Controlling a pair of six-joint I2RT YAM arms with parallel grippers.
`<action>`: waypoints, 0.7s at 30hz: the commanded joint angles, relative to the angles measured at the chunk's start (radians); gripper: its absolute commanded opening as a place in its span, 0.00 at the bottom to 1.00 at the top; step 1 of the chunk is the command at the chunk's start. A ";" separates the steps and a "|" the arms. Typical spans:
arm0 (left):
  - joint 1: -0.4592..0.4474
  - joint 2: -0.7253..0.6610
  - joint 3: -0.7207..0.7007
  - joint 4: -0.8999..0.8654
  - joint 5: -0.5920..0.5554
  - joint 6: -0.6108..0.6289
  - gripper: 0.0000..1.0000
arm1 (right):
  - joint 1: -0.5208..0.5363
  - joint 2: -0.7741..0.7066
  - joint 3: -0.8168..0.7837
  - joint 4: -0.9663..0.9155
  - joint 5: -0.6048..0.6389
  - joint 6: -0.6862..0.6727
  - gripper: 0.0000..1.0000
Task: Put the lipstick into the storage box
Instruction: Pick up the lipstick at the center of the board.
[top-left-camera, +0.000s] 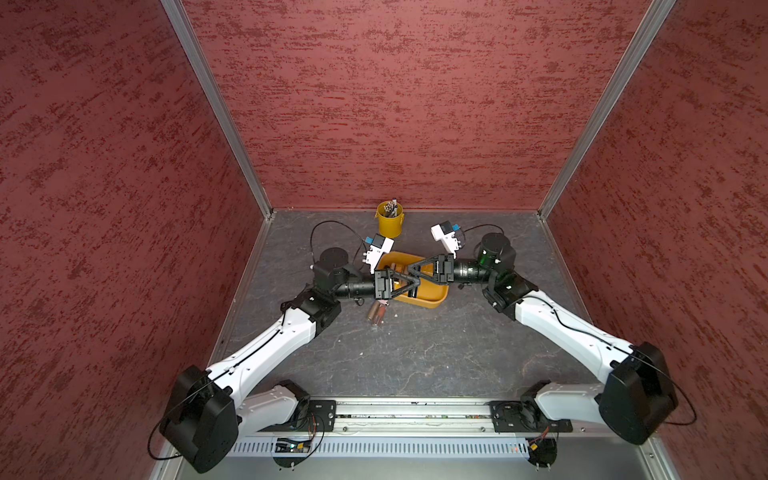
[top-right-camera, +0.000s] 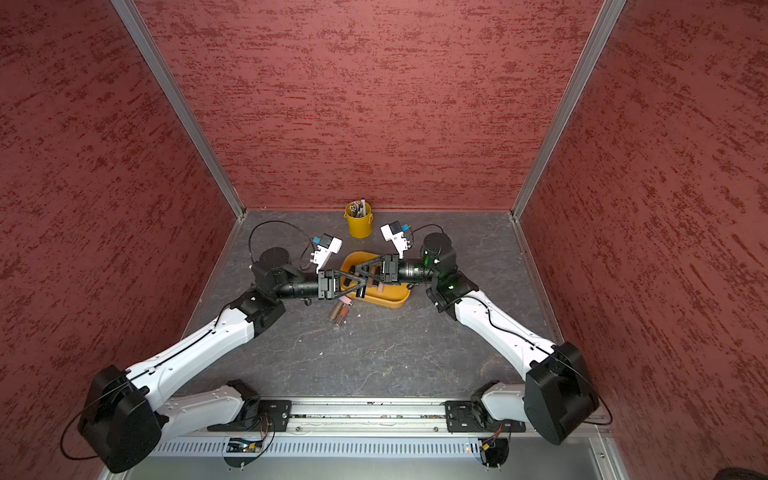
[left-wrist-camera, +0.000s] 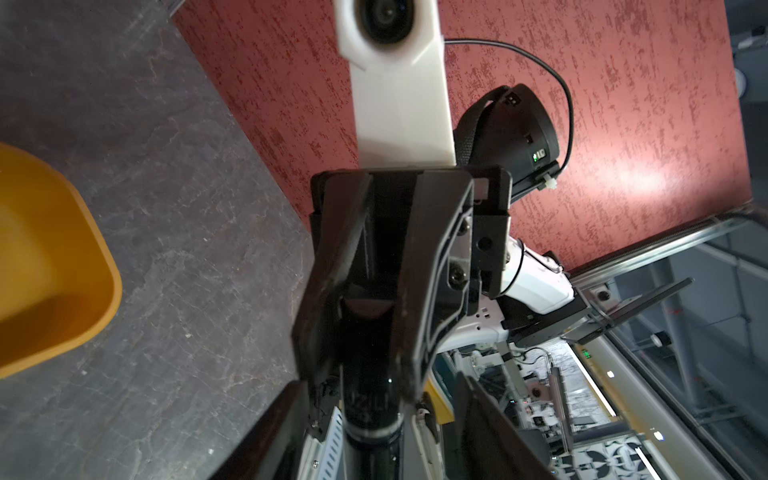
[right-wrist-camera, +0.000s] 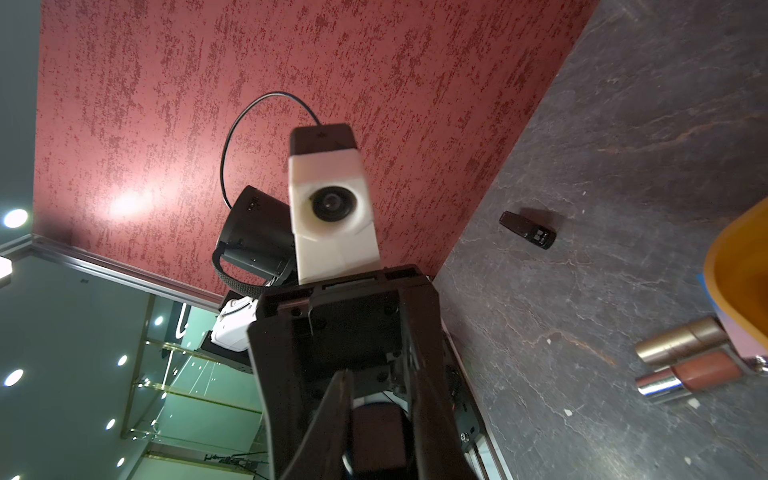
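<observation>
Between right jaws, lipstick (left-wrist-camera: 368, 399): left wrist, not top.

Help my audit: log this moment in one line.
left gripper open | right gripper shut on lipstick | over storage box

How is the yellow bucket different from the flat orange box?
The bucket is tall and round; the storage box is shallow and rectangular. The bucket is plain yellow; the box is more orange. The bucket stands by the back wall; the box lies farther forward. Both are open on top.
</observation>
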 joint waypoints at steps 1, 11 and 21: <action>0.020 -0.028 -0.005 -0.018 -0.010 0.011 1.00 | -0.005 -0.027 0.027 -0.091 0.026 -0.079 0.10; 0.079 -0.197 0.095 -0.675 -0.478 0.305 1.00 | -0.004 0.033 0.191 -0.622 0.306 -0.372 0.10; 0.054 -0.270 0.001 -0.902 -0.777 0.367 0.99 | -0.006 0.210 0.349 -0.893 0.632 -0.523 0.12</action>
